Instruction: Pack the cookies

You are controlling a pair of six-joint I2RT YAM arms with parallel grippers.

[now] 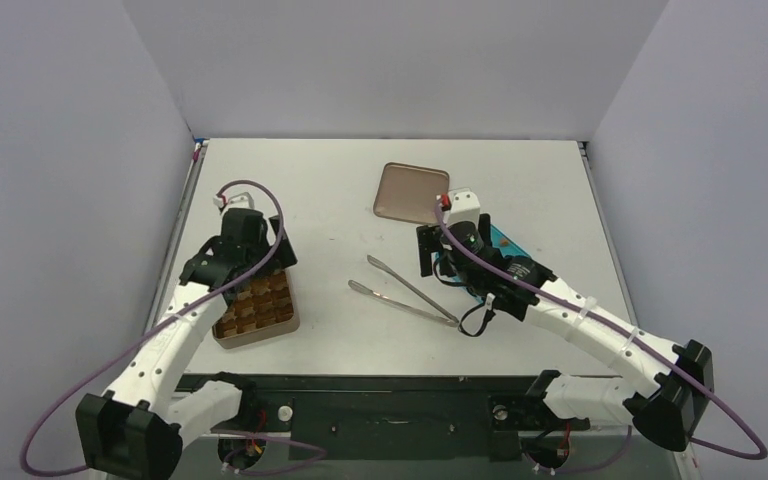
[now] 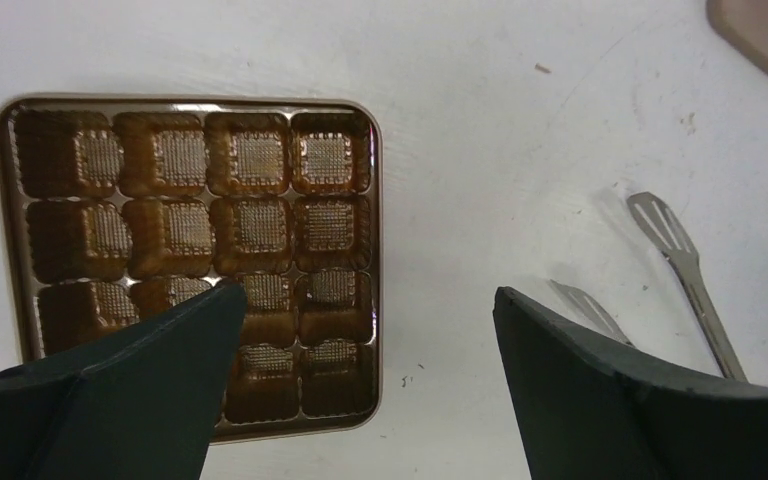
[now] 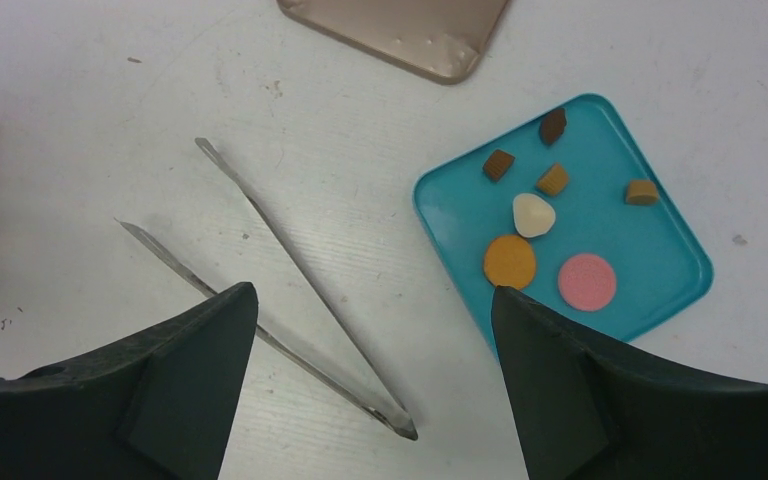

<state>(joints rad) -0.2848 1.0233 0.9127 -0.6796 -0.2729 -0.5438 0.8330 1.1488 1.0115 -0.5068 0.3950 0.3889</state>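
Observation:
The cookies lie on a teal square plate (image 3: 620, 240) in the right wrist view: an orange round (image 3: 509, 261), a pink round (image 3: 587, 281), a cream-white piece (image 3: 533, 214) and several small brown bits (image 3: 498, 164). In the top view my right arm hides all but a sliver of the plate (image 1: 505, 240). My right gripper (image 3: 372, 300) is open and empty, above the table between the plate and metal tongs (image 3: 260, 226). My left gripper (image 2: 365, 310) is open and empty above the right edge of the brown gridded tin (image 2: 190, 250), whose cells hold nothing.
The tongs (image 1: 410, 289) lie open on the table between the tin (image 1: 257, 305) and my right gripper (image 1: 438, 262). A flat brown lid (image 1: 412, 190) lies farther back. My left gripper (image 1: 258, 268) hovers over the tin's far side. Grey walls close in three sides.

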